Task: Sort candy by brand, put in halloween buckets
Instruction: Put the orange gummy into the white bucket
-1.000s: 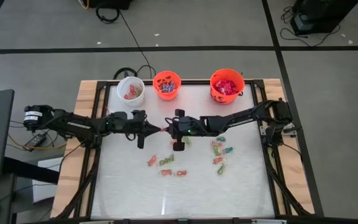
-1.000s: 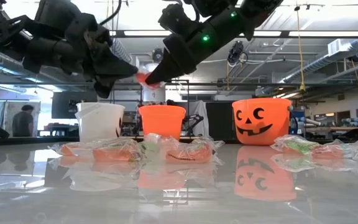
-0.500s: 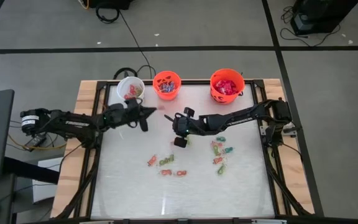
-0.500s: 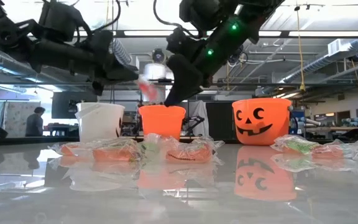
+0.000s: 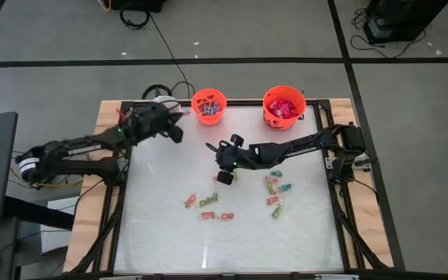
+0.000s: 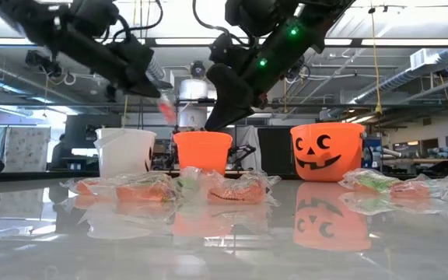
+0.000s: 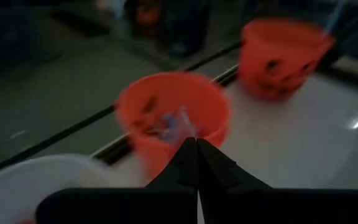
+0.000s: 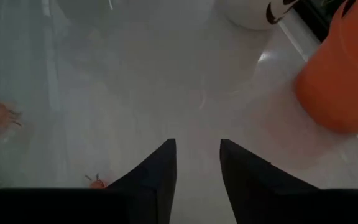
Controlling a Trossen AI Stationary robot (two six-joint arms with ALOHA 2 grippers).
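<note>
Over the white bucket (image 5: 159, 100) at the table's back edge | left gripper (image 5: 179, 118) pinched tight on a pink candy (image 6: 164, 108), beside the small orange bucket (image 5: 208, 106) | right gripper (image 8: 196, 163) mid-table, fingers spread, holding zilch | loose candy (image 5: 205, 204) scattered up front | big orange bucket (image 5: 284, 105) packed with red packets

- Small orange plastic pail (image 5: 208, 106) and larger orange jack-o'-lantern pail (image 5: 284, 106) stand upright at the counter's far edge (both hold sweets).
- Clear-wrapped orange and green candies (image 5: 208, 205) lie scattered mid-counter.
</note>
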